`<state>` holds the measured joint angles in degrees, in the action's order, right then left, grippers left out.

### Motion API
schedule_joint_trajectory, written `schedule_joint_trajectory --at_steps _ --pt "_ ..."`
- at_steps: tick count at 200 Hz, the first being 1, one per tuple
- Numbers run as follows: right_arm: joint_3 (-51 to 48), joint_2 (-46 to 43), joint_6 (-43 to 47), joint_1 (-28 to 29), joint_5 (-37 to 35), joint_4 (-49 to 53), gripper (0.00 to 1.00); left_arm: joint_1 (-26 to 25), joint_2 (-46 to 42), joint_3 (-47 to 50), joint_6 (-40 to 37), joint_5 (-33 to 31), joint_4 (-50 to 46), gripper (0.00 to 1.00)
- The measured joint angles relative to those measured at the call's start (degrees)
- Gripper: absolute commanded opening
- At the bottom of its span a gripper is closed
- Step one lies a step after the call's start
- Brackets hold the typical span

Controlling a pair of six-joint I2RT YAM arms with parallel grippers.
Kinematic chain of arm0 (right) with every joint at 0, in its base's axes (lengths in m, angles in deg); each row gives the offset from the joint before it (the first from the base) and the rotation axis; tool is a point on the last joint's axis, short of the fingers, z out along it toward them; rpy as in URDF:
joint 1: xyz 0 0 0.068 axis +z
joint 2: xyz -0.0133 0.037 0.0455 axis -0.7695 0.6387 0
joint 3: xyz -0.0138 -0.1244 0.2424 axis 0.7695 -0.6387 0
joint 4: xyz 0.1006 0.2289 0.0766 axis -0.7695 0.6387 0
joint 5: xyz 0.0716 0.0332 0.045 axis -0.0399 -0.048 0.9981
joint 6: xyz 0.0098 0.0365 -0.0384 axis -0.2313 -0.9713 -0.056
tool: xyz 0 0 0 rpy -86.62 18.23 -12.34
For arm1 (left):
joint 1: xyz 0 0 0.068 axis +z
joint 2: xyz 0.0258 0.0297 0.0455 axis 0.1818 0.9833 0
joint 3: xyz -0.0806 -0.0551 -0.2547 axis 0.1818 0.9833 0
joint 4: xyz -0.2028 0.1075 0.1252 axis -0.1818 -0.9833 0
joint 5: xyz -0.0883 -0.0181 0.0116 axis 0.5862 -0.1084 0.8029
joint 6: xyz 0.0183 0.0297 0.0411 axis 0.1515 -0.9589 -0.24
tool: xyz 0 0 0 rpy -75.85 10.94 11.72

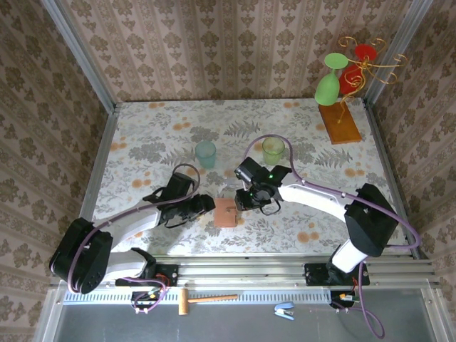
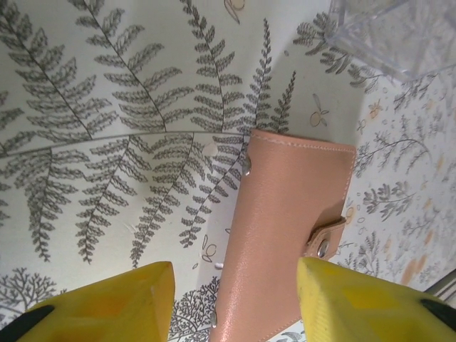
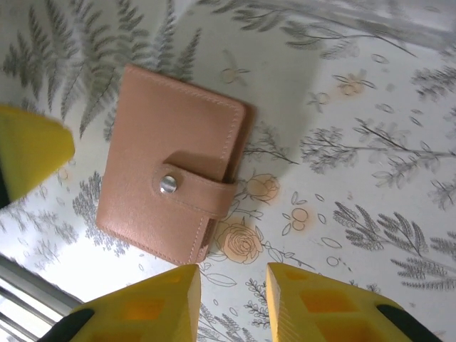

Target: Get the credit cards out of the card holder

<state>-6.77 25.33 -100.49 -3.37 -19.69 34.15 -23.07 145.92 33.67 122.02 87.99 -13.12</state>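
From above we see both arms meeting at the card holder (image 1: 226, 211), which lies closed on the flowered table (image 1: 142, 128). The left gripper (image 1: 204, 205) is just to its left and the right gripper (image 1: 251, 199) is by its far right corner. The wrist cameras give us more detail. The right one shows the strap (image 3: 192, 192) snapped across the holder's front. It also shows a yellow finger (image 3: 28, 153) of the left gripper on the holder's far side, and the metal rail (image 3: 18, 288) of the table's near edge just past the holder's corner. The left one shows the holder's long stitched side and a clear vessel (image 2: 385, 32) well ahead of the fingers. Room is tight toward the rail, while bare cloth lies open ahead and to the right of the right fingers. The teal cup (image 1: 205, 152) and green cup (image 1: 273, 149) stand well beyond both pairs of fingers. The left fingers (image 2: 107, 306) stand wide apart, with the holder ahead of them and reaching into the gap. One finger is clear of it, and the other overlaps its strap edge, though we cannot tell if they touch. The right fingers (image 3: 320, 303) are narrowly parted over cloth and hold nothing, and the holder lies ahead and to their left, untouched.
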Motion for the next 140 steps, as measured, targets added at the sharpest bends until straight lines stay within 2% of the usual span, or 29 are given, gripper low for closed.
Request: schedule_joint_trajectory --at_steps 45,99,140 --pt "2.1 1.9 20.9 1.0 0.9 0.0 0.29 3.8 -0.2 1.7 1.0 4.8 4.9 0.35" --pt "2.3 2.6 49.5 3.5 1.4 -0.9 0.29 5.9 -0.2 3.1 2.4 7.1 9.3 0.34" --pt "7.6 8.8 62.7 3.7 1.9 1.4 0.33 10.2 -3.7 5.4 2.5 7.8 9.2 0.35"
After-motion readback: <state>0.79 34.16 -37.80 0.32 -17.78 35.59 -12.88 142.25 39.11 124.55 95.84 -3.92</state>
